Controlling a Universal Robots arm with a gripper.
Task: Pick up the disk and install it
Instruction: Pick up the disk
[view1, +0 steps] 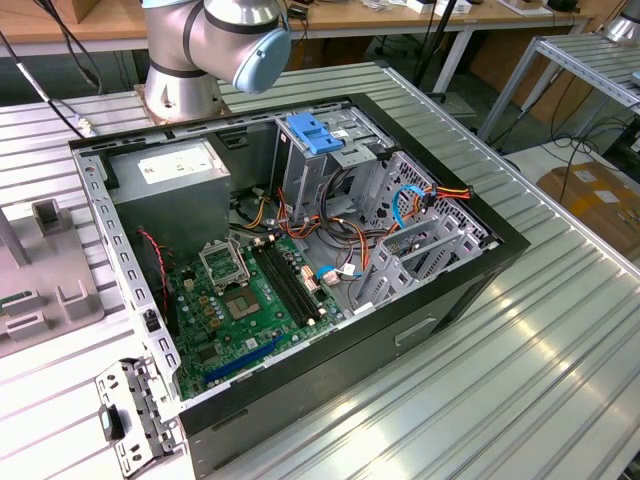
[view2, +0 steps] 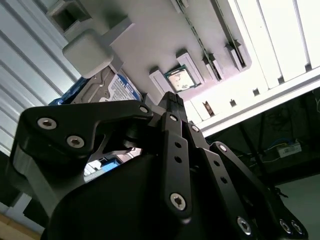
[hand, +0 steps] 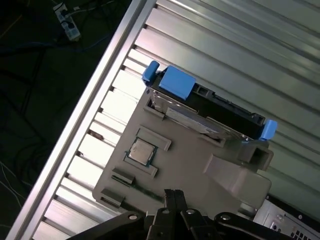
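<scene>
The disk (hand: 192, 116) stands on edge in a slot of a grey fixture (hand: 190, 160) on the ribbed metal table, with blue plastic rails at both ends. In the second wrist view the disk (view2: 117, 87) shows its silver face and a white label with a blue band. My gripper (hand: 172, 194) hovers over the fixture to one side of the disk, clear of it. Its black fingertips (view2: 171, 97) are pressed together, shut on nothing. The open computer case (view1: 440, 300) lies on its side in the exterior view, with a blue latch (view1: 313, 133) over its drive cage.
A processor chip (hand: 141, 150) sits in a pocket of the fixture to the side of the disk. Inside the case are a grey power-supply box (view1: 170, 185), a green motherboard (view1: 240, 300) and loose cables. The arm's base (view1: 185, 85) stands behind the case. The table edge (hand: 95, 95) drops off beside the fixture.
</scene>
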